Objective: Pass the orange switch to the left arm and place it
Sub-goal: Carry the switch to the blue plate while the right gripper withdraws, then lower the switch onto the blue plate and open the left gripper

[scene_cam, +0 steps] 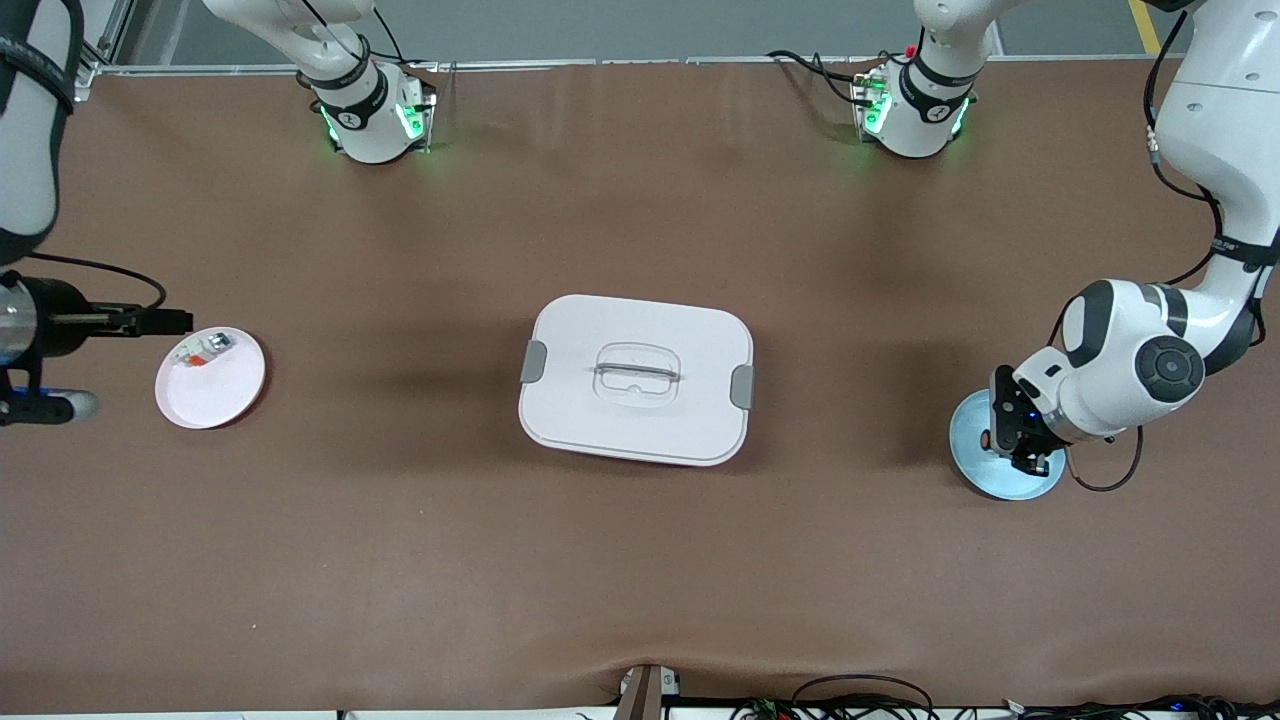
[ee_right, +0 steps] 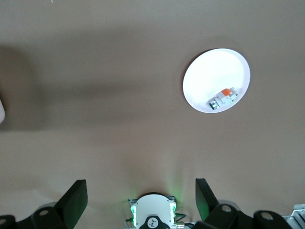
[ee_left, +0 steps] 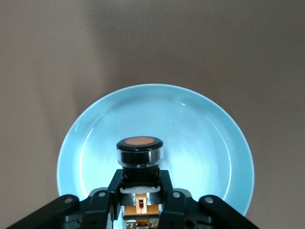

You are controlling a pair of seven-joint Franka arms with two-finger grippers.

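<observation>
The orange switch [ee_left: 139,150], a black stub with an orange cap, sits between the fingers of my left gripper [ee_left: 140,179], which is shut on its body. It is over the middle of a light blue plate [ee_left: 190,133]; whether it touches the plate I cannot tell. In the front view the left gripper [scene_cam: 1015,445] hides all but the orange cap of the switch over that plate [scene_cam: 975,460], at the left arm's end of the table. My right gripper [ee_right: 140,191] stands open and holds nothing, at the right arm's end. The white box [scene_cam: 636,378] lies mid-table between the arms.
A white plate [scene_cam: 215,395] at the right arm's end holds a small white part with an orange bit [scene_cam: 203,350]. The right wrist view shows that plate [ee_right: 209,78] and part [ee_right: 223,98]. The two arm bases stand along the table's edge farthest from the front camera.
</observation>
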